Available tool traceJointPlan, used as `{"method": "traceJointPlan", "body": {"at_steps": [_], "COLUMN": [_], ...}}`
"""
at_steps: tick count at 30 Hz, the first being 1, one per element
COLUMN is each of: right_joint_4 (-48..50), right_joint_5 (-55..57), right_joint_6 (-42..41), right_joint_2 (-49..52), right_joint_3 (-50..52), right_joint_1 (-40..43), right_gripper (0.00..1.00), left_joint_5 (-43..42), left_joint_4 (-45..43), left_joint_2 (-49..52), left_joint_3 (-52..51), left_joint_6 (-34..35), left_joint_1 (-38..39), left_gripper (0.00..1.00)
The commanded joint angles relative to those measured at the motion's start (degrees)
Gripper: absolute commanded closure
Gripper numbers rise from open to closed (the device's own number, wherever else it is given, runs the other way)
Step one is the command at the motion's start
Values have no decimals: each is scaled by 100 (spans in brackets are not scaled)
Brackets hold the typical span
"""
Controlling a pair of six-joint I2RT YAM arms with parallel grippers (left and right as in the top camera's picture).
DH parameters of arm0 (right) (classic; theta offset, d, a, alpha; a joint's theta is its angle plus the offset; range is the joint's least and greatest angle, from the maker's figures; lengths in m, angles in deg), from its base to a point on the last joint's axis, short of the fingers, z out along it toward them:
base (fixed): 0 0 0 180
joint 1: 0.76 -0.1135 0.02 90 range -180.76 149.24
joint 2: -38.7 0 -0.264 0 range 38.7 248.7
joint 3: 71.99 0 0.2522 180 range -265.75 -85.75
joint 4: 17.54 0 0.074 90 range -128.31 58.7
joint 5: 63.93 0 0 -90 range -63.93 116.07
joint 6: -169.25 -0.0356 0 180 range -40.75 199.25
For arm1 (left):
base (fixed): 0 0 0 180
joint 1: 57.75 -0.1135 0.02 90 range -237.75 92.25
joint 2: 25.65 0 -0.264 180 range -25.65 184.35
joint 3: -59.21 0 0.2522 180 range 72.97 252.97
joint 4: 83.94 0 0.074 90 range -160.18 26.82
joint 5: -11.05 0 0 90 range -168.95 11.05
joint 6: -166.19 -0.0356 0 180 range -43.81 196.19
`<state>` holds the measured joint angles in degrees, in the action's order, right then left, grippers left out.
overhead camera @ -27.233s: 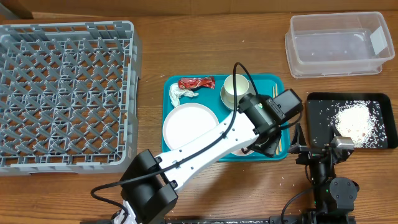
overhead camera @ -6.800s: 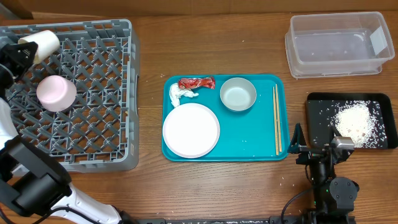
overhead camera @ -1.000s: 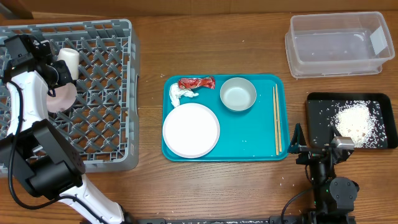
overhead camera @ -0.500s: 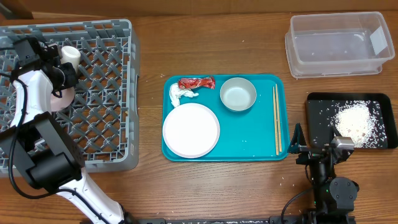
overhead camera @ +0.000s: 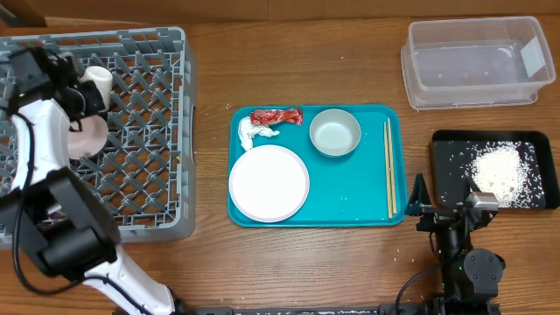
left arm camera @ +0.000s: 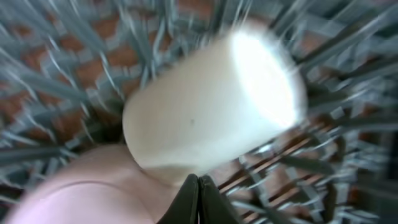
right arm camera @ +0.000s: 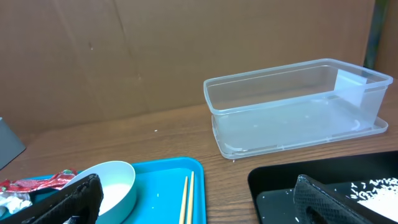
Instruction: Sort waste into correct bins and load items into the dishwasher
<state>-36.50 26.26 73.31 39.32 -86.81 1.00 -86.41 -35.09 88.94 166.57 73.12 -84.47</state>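
Observation:
The white cup (overhead camera: 96,81) lies on its side in the back left of the grey dishwasher rack (overhead camera: 140,166), beside the pink-backed plate (overhead camera: 86,137). My left gripper (left arm camera: 199,198) is shut, its tips just short of the cup (left arm camera: 211,106), and nothing shows between its fingers. On the teal tray (overhead camera: 359,197) lie the red wrapper (overhead camera: 276,116), the white tissue (overhead camera: 256,131), the grey-green bowl (overhead camera: 335,133) and the small white plate (overhead camera: 269,183). The clear bin (overhead camera: 477,63) stands at the back right. My right gripper (right arm camera: 199,205) hangs open near the table's front edge.
Two chopsticks (overhead camera: 388,166) lie along the teal tray's right side. A black tray (overhead camera: 455,175) with loose white grains sits at the right, under my right gripper. A brown board stands behind the bin (right arm camera: 298,106).
My left arm has moved from over the teal tray to the rack's back left corner. The cup is now by the gripper's tips. The right arm has not moved.

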Motion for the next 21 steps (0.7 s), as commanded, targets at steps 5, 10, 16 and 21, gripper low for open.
{"method": "traceJointPlan", "body": {"at_steps": [5,10,16,21], "right_joint_4": [35,35,35,35], "right_joint_5": [-24,-24,-24,-24], "right_joint_6": [39,39,39,39], "right_joint_2": [-46,-46,-46,-46], "right_joint_3": [61,61,61,61], "right_joint_1": [-20,-20,-20,-20], "right_gripper": [0,0,0,0], "left_joint_5": [-1338,-1325,-177,638], "left_joint_4": [-415,-748,-1032,-1025], "left_joint_2": [-874,-778,-400,-74], "left_joint_3": [42,42,42,42], "left_joint_6": [332,280,-153,-278], "left_joint_1": [-4,258,726,813], "left_gripper": [96,96,96,96]}}
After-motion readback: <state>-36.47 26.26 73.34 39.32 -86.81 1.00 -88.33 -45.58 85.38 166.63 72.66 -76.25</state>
